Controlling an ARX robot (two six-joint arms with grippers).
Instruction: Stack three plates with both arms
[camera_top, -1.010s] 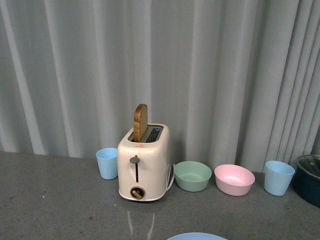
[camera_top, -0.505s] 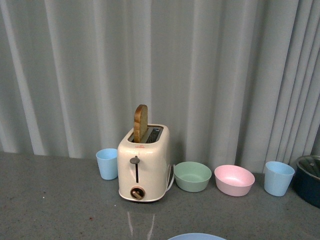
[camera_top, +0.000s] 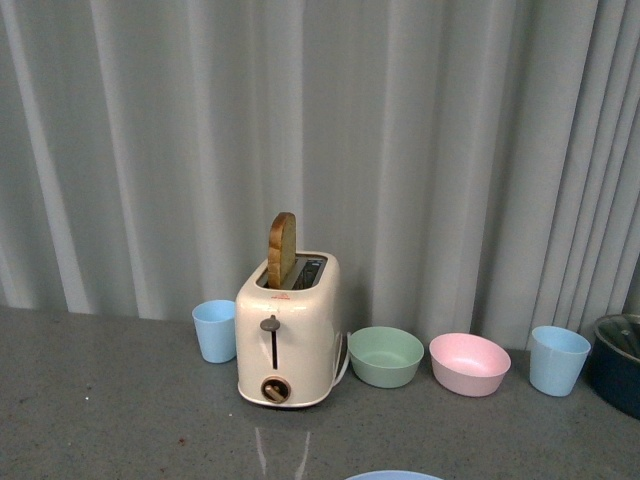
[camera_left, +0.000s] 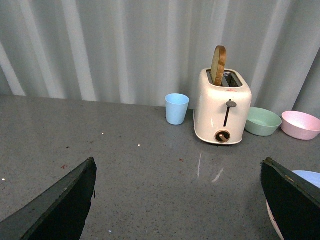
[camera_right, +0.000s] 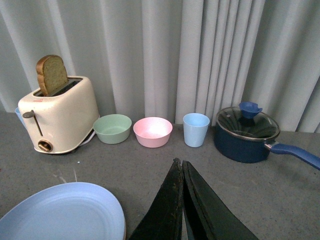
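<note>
Blue plate (camera_right: 62, 212) in front of toaster (camera_right: 57, 117), nothing stacked on it. Left gripper (camera_left: 177, 200) wide open, empty; right gripper (camera_right: 182, 200) closed, empty. Risk: closed jaws shove plate, no grip.

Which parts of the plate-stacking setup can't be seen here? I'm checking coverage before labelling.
- Light blue round plate: cut off by the bottom edge in the front and right wrist views; left wrist view shows a sliver behind a finger.
- Pink and cream-beige plates: only a pale edge shows below the blue one; colour unclear.
- Both arms: absent from the front view.
</note>
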